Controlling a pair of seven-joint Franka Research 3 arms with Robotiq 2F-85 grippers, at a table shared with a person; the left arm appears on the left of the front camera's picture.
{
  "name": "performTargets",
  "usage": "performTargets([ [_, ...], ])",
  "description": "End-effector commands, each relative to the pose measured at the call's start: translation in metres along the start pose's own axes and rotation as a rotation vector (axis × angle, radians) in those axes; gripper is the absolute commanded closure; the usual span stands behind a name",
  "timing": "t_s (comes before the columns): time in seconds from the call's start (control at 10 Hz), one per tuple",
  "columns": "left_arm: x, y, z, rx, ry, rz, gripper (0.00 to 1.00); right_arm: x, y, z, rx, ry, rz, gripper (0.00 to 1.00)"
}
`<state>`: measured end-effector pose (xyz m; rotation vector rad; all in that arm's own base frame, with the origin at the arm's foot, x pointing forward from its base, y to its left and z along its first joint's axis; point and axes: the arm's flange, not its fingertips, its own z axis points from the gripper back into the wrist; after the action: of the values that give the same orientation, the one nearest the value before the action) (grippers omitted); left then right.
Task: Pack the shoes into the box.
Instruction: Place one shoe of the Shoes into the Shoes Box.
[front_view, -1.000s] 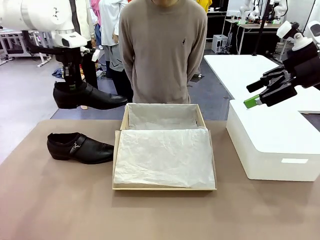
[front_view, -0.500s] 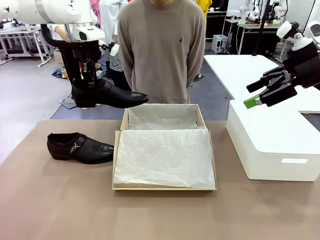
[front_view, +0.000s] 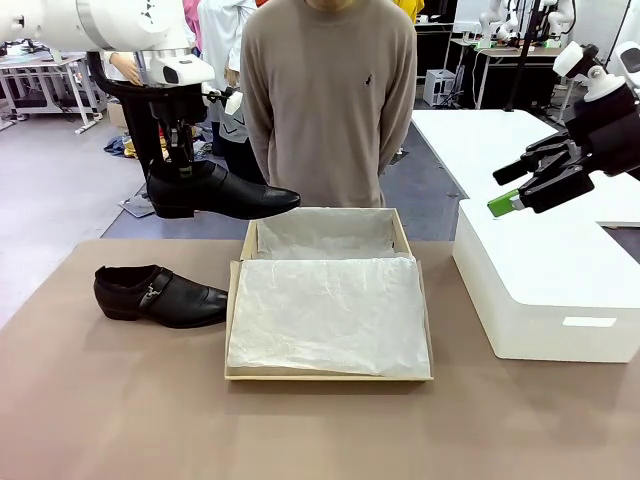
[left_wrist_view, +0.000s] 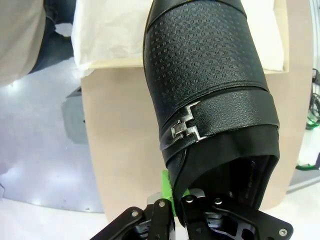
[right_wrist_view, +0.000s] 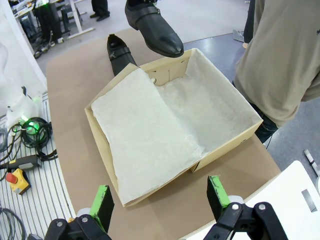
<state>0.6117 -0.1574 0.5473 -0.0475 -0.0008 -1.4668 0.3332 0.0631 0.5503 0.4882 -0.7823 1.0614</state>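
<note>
The left hand (front_view: 178, 163), in the upper left of the front view, is closed narrowly on the heel collar of one shoe (front_view: 225, 192). It holds the shoe in the air over the far edge of the tabletop (front_view: 120, 400). The shoe's long axis runs level across the picture, and its toe points right, ending just above the far left corner of the box (front_view: 232, 320). In the left wrist view the toe points to the top edge and the buckle strap faces the camera.

The other shoe (front_view: 160, 295) rests on its sole at left centre. It is near the box's left wall but apart from it, with its toe pointing right toward that wall.

The box sits open at centre, lined with white tissue paper (front_view: 330, 315). Bare tabletop spreads below it and to its lower left. A narrow bare strip separates its right wall from the white box (front_view: 545, 290).

The right hand (front_view: 510, 190) hangs at the upper right above the white box, with its fingers spread wide. A person (front_view: 325, 100) stands close behind the far edge, directly beyond the box.
</note>
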Motion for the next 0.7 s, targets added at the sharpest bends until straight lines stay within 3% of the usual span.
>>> performTargets([
  [0.0,-0.002,-0.001,0.005,0.012,0.000,0.002,1.00,0.001,-0.004,0.000,0.016,-0.031,0.024,0.00],
  [0.2,0.000,0.000,0.000,0.000,0.000,0.000,1.00,0.001,-0.004,0.000,0.016,-0.031,0.024,0.00],
  [0.6,0.062,0.006,0.010,-0.016,-0.060,0.016,1.00,0.001,-0.004,0.000,0.016,-0.031,0.024,0.00],
])
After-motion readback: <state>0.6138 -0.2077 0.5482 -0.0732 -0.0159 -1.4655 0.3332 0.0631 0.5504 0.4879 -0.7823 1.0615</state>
